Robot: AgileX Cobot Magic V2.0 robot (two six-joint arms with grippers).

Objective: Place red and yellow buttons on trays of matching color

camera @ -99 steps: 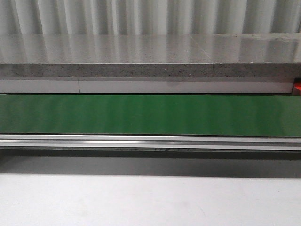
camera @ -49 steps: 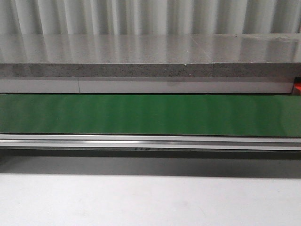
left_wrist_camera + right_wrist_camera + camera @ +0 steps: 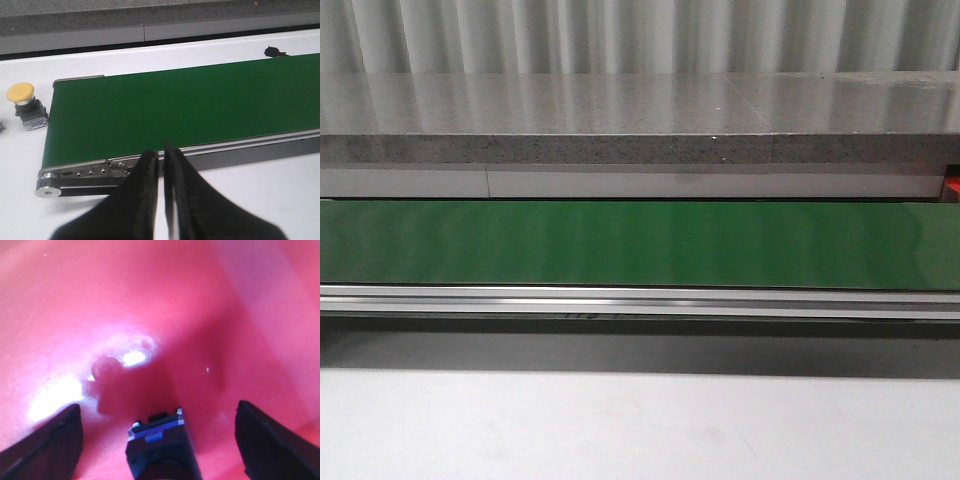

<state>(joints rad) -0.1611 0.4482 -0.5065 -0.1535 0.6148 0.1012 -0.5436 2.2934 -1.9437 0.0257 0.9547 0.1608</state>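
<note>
The front view shows the green conveyor belt (image 3: 640,243) running across the scene, with its metal rail (image 3: 640,298) along the near edge and a grey stone ledge (image 3: 640,120) behind; a small strip of red (image 3: 952,186) shows at the 3 o'clock edge; neither arm appears in this view. In the left wrist view, the left gripper (image 3: 161,192) is clenched, its black fingers nearly touching with only a thin slit between them and nothing held. The yellow button (image 3: 22,98) stands upright on the white table (image 3: 260,200), just off the end of the belt (image 3: 180,107), at about 10 o'clock from the fingertips and well apart from them. A small dark item (image 3: 274,51) lies on the table beyond the belt at about 2 o'clock. In the right wrist view, the right gripper (image 3: 159,427) is released, fingers spread wide, directly over the glossy red tray (image 3: 160,305). A dark button body (image 3: 159,440) with a blue part sits between the fingers, touching neither; its cap colour cannot be told.
</note>
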